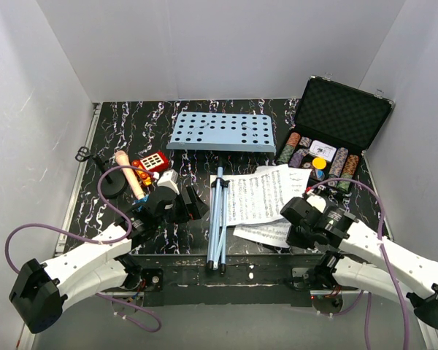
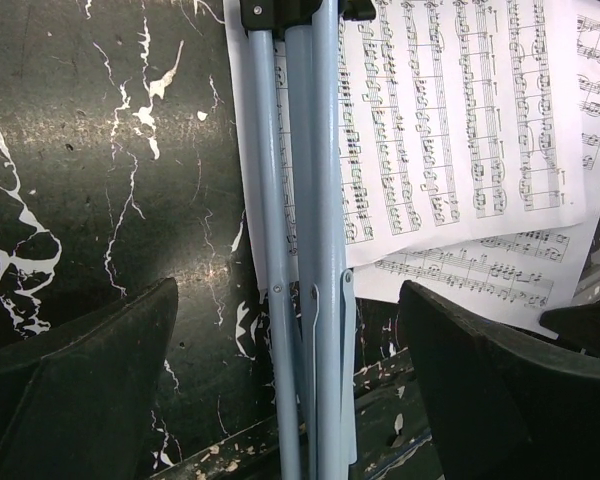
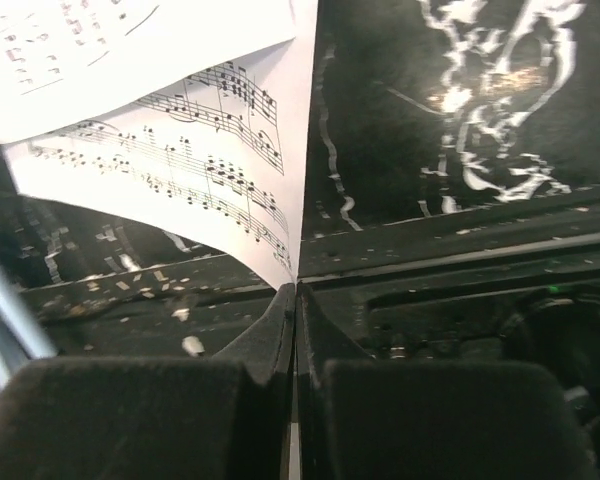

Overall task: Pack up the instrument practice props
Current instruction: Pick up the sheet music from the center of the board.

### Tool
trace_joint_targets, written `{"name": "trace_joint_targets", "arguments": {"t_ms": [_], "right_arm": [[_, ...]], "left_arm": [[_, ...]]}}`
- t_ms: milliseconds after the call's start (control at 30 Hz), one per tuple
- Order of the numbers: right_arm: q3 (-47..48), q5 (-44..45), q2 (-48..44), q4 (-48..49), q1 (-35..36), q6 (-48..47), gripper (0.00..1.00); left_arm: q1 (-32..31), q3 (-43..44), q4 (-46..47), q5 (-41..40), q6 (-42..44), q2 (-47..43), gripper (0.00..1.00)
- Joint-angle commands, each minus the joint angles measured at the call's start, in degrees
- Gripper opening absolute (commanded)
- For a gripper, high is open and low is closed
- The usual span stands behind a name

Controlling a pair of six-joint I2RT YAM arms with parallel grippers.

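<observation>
Music stand lies running near-to-far, folded legs at the near end.

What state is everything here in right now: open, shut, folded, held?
Music stand: legs folded together, lying down.
Left gripper: open, in the air left of the stand's legs.
Right gripper: shut on a sheet music page.
Microphone: free, no gripper on it.
Case: lid open.

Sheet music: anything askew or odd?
Yes. The sheet-music pages lie fanned and skewed, left edge under the music stand's folded legs, while the right hand pinches the lower page by its corner; a pull could tear it.
</observation>
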Motion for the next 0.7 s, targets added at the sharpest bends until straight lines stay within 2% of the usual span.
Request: {"name": "trace_joint_targets", "arguments": {"t_ms": [0, 200, 367, 500, 667], "right_arm": [[1.0, 5.7, 0.5, -7.0, 0.0, 0.3, 0.01], [-6.1, 0.3, -3.7, 3.8, -2.5, 0.6, 0.01], [-12.0, -5.4, -7.3, 16.0, -2.7, 5.3, 0.01], [-12.6, -6.6, -7.7, 20.6, -2.7, 14.1, 0.01], [-16.8, -5.3, -9.9, 31.7, -2.0, 26.6, 0.01]], "left_arm": [[-0.3, 0.7, -0.4, -0.1, 1.7, -1.1, 0.93], [-0.3, -0.7, 1.9, 0.7, 0.7, -0.6, 0.93], [-0.3, -0.8, 1.7, 1.3, 0.3, 0.5, 0.92], [-0.3, -1.2, 0.8, 0.1, -0.7, -1.1, 0.92], [-0.3, -1.9, -1.6, -1.8, -2.2, -4.7, 0.92]]}}
